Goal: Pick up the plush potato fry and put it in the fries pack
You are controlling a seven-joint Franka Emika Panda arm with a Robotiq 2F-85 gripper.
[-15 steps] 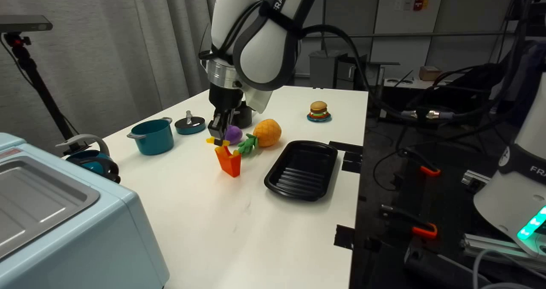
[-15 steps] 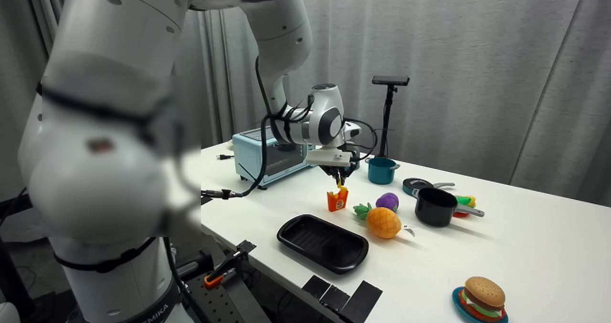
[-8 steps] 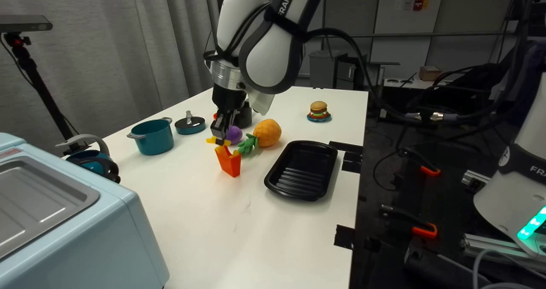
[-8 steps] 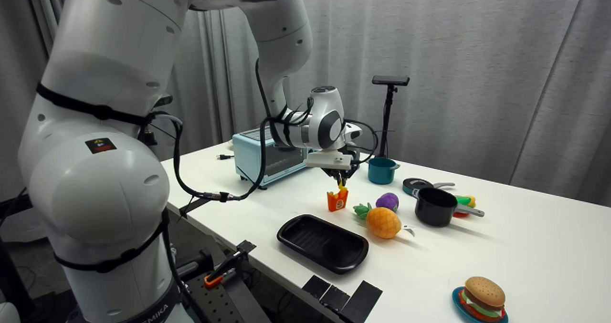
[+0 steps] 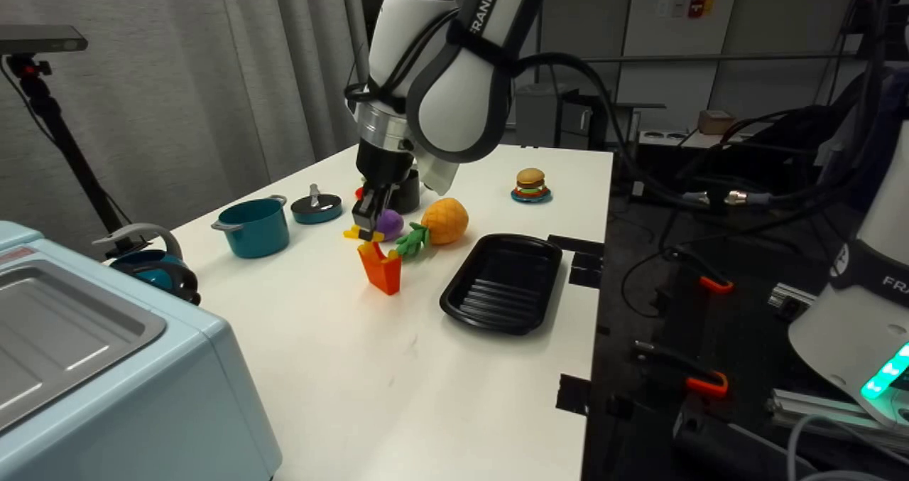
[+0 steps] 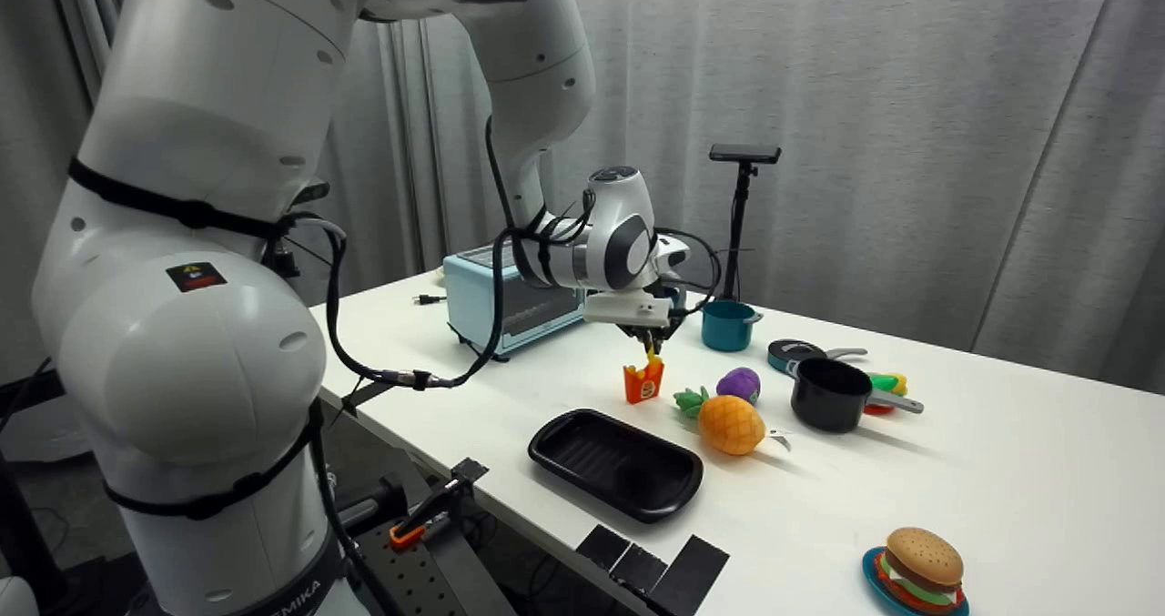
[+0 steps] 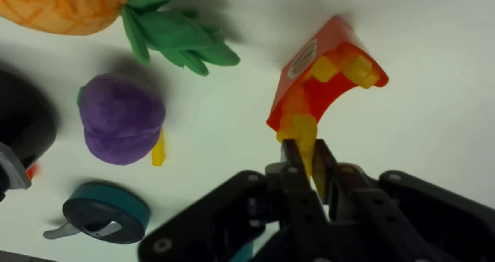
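Observation:
The fries pack [image 5: 383,273] is a small red-orange carton standing on the white table with yellow fries at its top. It also shows in the exterior view [image 6: 643,382] and from above in the wrist view [image 7: 328,95]. My gripper [image 7: 305,142] is closed on a yellow fry [image 7: 306,126], held between the fingertips. The gripper [image 5: 365,229] points down at the pack's top edge, also in the exterior view [image 6: 650,343]. The held fry's lower end overlaps the pack's opening; I cannot tell how deep it sits. Another yellow fry [image 7: 158,153] lies beside the purple plush.
A purple plush [image 7: 122,119] and an orange pineapple plush [image 6: 731,425] lie near the pack. A black grill pan [image 5: 503,282] stands close by. A black pot [image 6: 830,396], teal pot [image 6: 726,325], lid [image 5: 317,209], toy burger [image 6: 924,561] and light-blue toaster oven [image 5: 142,381] stand around.
The wrist and forearm have shifted slightly right and down in an exterior view, tilting the gripper more. The fingertips, held fry and pack have hardly moved.

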